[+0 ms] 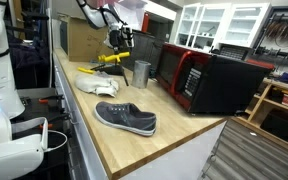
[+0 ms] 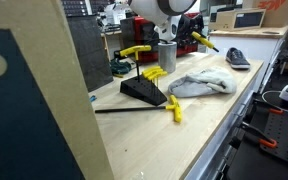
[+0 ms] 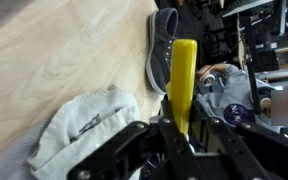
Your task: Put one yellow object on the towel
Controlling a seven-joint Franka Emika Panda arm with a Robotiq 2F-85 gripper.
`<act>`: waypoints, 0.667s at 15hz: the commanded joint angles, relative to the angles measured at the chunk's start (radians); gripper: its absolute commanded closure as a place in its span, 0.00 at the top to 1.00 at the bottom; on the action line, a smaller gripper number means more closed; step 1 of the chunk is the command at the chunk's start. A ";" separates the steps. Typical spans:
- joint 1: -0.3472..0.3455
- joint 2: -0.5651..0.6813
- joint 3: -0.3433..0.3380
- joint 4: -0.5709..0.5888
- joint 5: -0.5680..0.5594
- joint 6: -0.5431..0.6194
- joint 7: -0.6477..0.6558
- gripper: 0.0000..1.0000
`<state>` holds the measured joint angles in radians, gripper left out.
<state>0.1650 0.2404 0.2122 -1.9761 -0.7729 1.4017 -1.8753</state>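
Observation:
My gripper point(image 3: 181, 132) is shut on a yellow tool handle point(image 3: 184, 80), which sticks out ahead of the jaws in the wrist view. In an exterior view the gripper point(image 2: 191, 36) holds the yellow handle point(image 2: 206, 42) in the air, above the far side of the crumpled white towel point(image 2: 199, 84). The towel also shows in the wrist view point(image 3: 84, 128), below and left of the handle, and in an exterior view point(image 1: 96, 83). More yellow-handled tools point(image 2: 154, 73) rest on a black stand point(image 2: 144, 92). Another one point(image 2: 174, 110) lies on the counter.
A grey shoe point(image 1: 126, 118) lies on the wooden counter point(image 1: 174, 145) past the towel; it also shows in the wrist view point(image 3: 164, 50). A metal cup point(image 1: 141, 72) and a red-and-black microwave point(image 1: 212, 80) stand nearby. The counter edge runs close to the towel.

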 commanded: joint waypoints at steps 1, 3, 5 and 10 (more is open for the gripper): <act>0.002 -0.028 0.013 -0.010 0.018 0.080 0.021 0.06; 0.000 -0.033 0.017 -0.016 0.044 0.108 0.021 0.06; -0.002 -0.034 0.015 -0.017 0.067 0.118 0.016 0.06; -0.003 -0.051 0.013 -0.016 0.109 0.113 0.005 0.64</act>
<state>0.1659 0.2346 0.2277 -1.9760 -0.6900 1.5000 -1.8560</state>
